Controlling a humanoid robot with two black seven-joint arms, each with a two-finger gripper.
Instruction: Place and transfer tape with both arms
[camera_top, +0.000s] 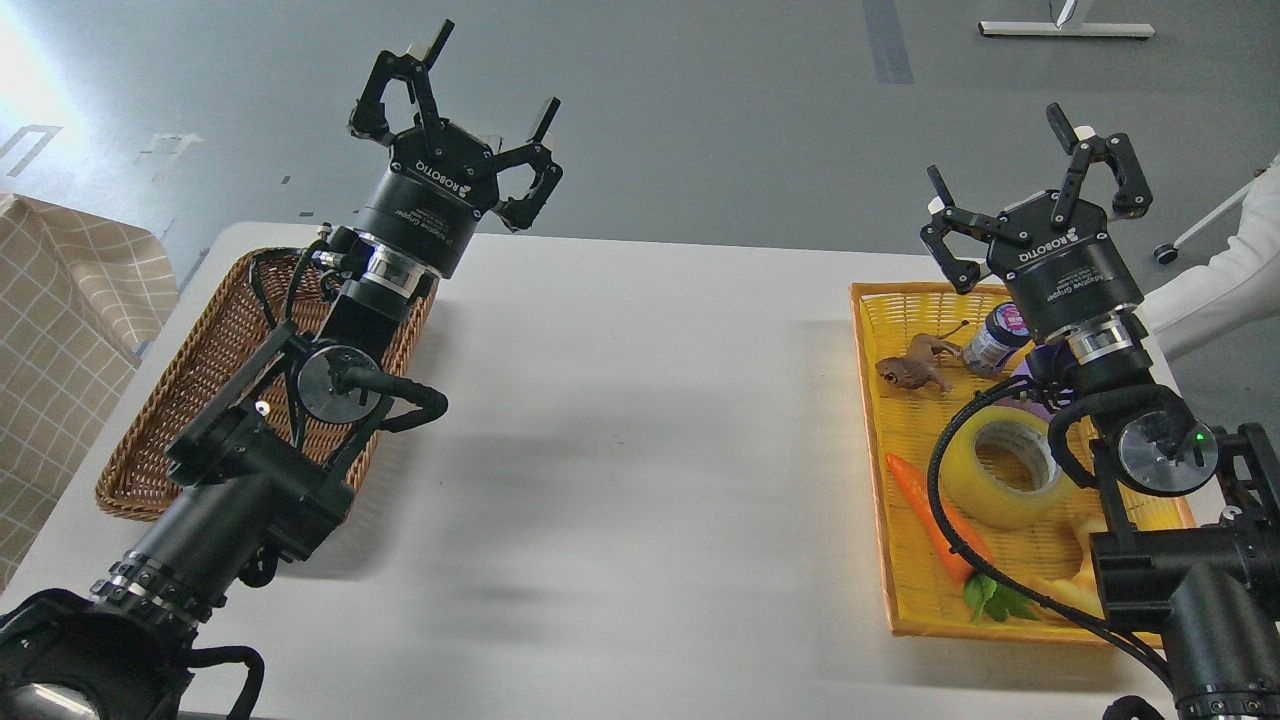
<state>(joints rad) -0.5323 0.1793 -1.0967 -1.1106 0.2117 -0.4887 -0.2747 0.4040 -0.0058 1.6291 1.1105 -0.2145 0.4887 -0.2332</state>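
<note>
**Both arms raised, tape lying in the yellow tray**

The left gripper (455, 125) is held up over the far edge of the white tabletop (620, 420), its fingers (432, 45) spread wide with nothing between them. Beneath that arm sits a brown wicker basket (170, 410) at the left end of the tabletop — the arm hides much of its inside, so I cannot tell what it holds.

The right gripper (1040, 185) is lifted as well, above the far end of a yellow woven tray (885, 400) at the right side of the tabletop. Its fingers are also splayed apart and grip nothing.

The tape (1005, 468) lies in the middle of the tray, tilted so its pale core opening faces up — a black cable from the right arm curves across its near side. Beyond it in the tray are a brown toy frog (912, 372) and a small bottle (995, 340) on its side. Just beside the tape on the left lies an orange carrot (925, 510), with green leaves (992, 598) at its near end. The two arms are well apart.
</note>
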